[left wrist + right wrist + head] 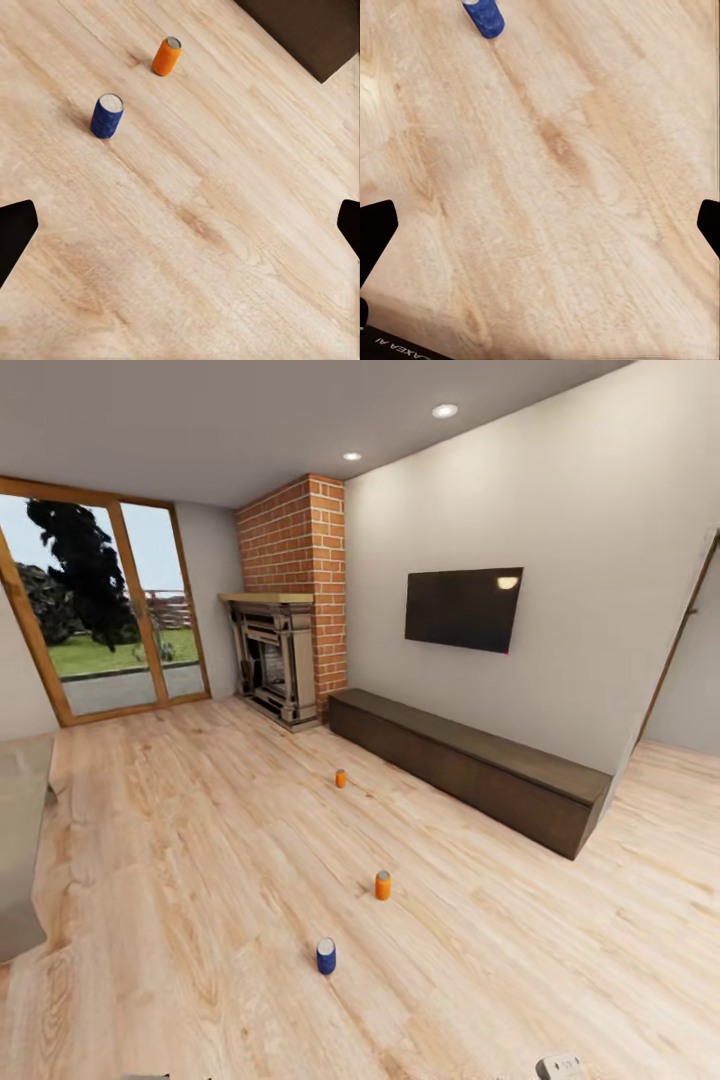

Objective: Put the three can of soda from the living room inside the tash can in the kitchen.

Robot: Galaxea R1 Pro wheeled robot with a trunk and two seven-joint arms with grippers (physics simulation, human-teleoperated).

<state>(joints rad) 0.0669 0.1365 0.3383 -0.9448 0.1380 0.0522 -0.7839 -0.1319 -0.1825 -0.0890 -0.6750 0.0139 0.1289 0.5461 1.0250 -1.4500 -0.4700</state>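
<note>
three upright soda cans are seen on the pale plank floor (200,840) before the long dark cabinet (470,765): blue can (326,956) farthest from it, orange can (383,885) between, second orange can (341,778) beyond. both sets of jaws are held wide apart, empty.

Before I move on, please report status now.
Both jaws open, empty. Blue can, two orange cans upright on floor. Nothing in the way.

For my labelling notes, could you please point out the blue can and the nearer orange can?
blue can (326,957), head view, side wall.
nearer orange can (383,886), head view, side wall.
</note>
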